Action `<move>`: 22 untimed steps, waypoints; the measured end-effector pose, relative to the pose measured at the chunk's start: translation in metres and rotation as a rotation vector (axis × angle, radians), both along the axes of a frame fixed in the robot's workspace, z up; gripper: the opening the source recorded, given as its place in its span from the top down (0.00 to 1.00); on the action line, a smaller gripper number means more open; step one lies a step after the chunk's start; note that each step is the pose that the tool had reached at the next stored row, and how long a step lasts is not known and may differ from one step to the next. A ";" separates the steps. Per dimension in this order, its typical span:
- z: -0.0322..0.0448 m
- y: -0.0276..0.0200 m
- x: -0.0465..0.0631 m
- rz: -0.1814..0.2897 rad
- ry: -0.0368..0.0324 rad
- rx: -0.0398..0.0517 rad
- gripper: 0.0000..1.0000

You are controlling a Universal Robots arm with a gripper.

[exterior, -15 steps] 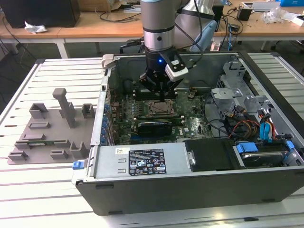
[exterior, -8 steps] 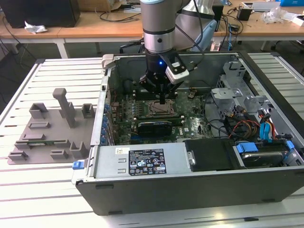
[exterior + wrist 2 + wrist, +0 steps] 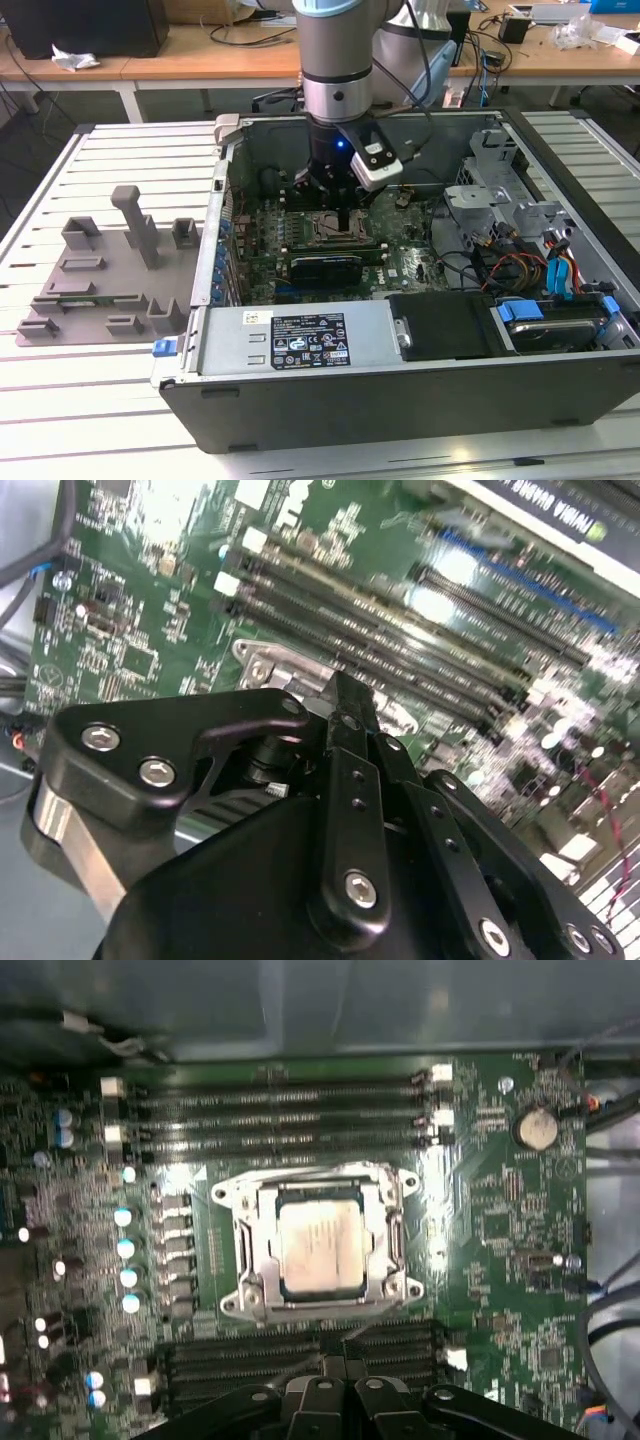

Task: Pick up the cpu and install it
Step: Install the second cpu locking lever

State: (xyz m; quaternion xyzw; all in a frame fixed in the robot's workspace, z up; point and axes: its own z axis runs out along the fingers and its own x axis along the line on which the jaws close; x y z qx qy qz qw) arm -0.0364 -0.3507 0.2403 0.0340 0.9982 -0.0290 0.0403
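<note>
The cpu (image 3: 318, 1245), a pale silvery square, lies flat inside the socket's metal frame (image 3: 247, 1250) on the green motherboard (image 3: 490, 1210). My gripper (image 3: 335, 1362) hangs above the board just beside the socket, apart from the chip, with its black fingers closed together and nothing between them. In the exterior view the gripper (image 3: 342, 222) reaches down into the open computer case (image 3: 400, 400), right over the socket (image 3: 322, 228). The second wrist view has the gripper (image 3: 345, 688) in front of a corner of the socket frame (image 3: 262, 665).
Memory slots (image 3: 280, 1110) run along two sides of the socket. A long black expansion card (image 3: 325, 266) sits close by, with the power supply (image 3: 300, 345) at the case front. Drive cage and cables (image 3: 520, 260) fill the exterior view's right. A grey fixture plate (image 3: 100, 275) lies outside the case on the exterior view's left.
</note>
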 end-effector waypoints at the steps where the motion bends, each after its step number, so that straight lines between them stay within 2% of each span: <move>1: -0.0001 -0.0013 0.000 0.000 -0.0001 0.0006 0.89; 4: -0.0005 -0.0022 -0.003 0.000 -0.0001 0.0025 0.89; 7: -0.0022 -0.0023 -0.009 0.002 -0.0006 0.0082 0.89; 10: -0.0069 -0.0024 -0.015 0.005 -0.0006 0.0110 0.89; 16: -0.0133 -0.0024 -0.018 0.005 -0.0013 0.0186 0.89; 22: -0.0135 -0.0023 -0.019 0.005 -0.0017 0.0219 0.89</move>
